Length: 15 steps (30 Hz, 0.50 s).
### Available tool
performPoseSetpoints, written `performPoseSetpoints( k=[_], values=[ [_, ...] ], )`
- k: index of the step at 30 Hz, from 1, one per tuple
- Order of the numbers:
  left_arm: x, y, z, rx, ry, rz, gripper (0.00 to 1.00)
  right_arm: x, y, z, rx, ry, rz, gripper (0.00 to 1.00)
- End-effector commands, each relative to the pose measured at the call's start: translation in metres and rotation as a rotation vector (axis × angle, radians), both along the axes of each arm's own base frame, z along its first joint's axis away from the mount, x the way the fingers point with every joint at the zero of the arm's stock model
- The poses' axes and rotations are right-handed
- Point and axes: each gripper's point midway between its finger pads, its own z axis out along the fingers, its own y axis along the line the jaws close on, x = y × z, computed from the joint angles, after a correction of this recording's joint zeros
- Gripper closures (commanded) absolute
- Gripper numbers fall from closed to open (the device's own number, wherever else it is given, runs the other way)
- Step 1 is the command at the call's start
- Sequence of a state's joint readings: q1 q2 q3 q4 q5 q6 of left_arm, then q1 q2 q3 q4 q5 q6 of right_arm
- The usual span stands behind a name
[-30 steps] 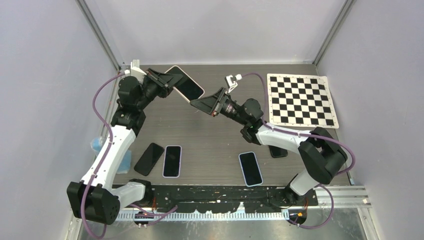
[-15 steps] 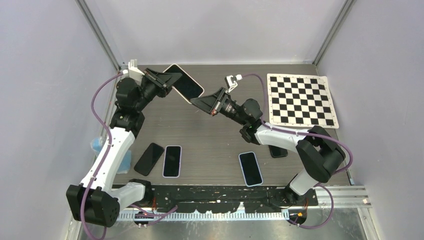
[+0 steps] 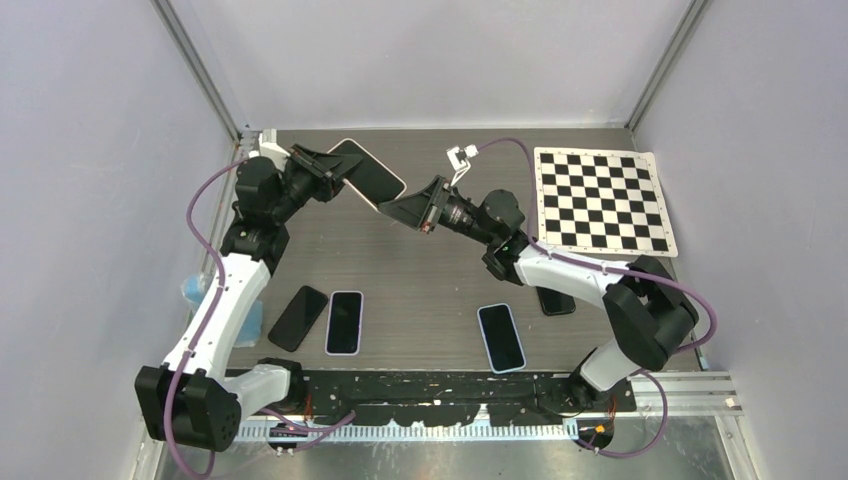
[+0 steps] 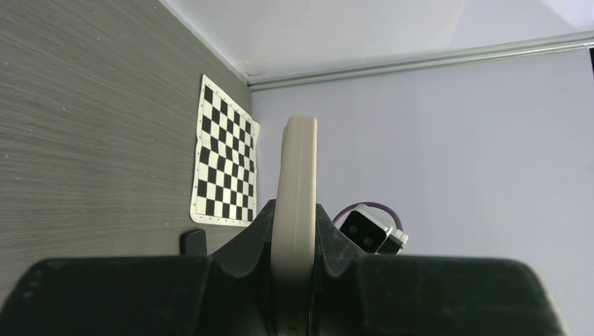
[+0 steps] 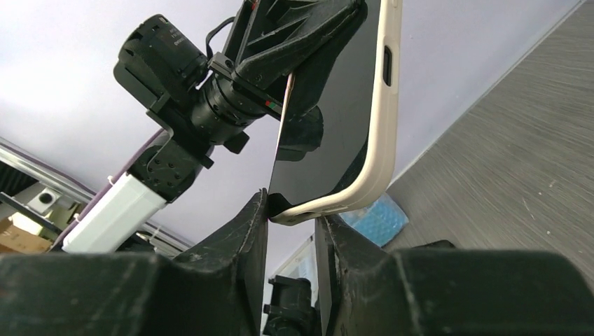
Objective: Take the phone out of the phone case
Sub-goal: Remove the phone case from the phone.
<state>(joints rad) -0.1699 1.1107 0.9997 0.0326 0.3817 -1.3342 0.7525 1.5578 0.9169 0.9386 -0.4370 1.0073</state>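
Note:
A phone (image 3: 372,173) with a dark screen sits in a cream phone case (image 5: 373,150) and is held in the air over the back of the table. My left gripper (image 3: 335,168) is shut on it, and the left wrist view shows the case's edge (image 4: 298,175) clamped between its jaws. My right gripper (image 3: 389,206) faces it from the right. Its jaws stand a little apart and straddle the phone's lower corner. One fingertip (image 5: 260,203) touches the screen's edge (image 5: 326,133). The other sits against the case's back.
Lying flat on the grey table are a bare black phone (image 3: 298,317), a cased phone (image 3: 344,322), another cased phone (image 3: 501,337) and a dark one (image 3: 556,302) half under my right arm. A checkerboard (image 3: 604,200) lies back right. Blue bubble wrap (image 3: 192,290) is at the left edge.
My left gripper has held the phone nearly still. My right gripper has closed partway around the phone's lower corner.

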Motion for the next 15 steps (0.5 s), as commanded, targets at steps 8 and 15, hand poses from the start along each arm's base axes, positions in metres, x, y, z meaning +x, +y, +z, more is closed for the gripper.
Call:
performPoseSetpoints(
  k=[8,15],
  values=[
    [-0.022,-0.013,0.024,-0.061,0.037,-0.073,1.00,0.004,0.004,-0.052,-0.368,-0.209,-0.044,0.68],
    [-0.019,-0.013,0.027,-0.051,0.029,-0.076,1.00,0.011,-0.006,-0.066,-0.468,-0.240,-0.104,0.53]
  ],
)
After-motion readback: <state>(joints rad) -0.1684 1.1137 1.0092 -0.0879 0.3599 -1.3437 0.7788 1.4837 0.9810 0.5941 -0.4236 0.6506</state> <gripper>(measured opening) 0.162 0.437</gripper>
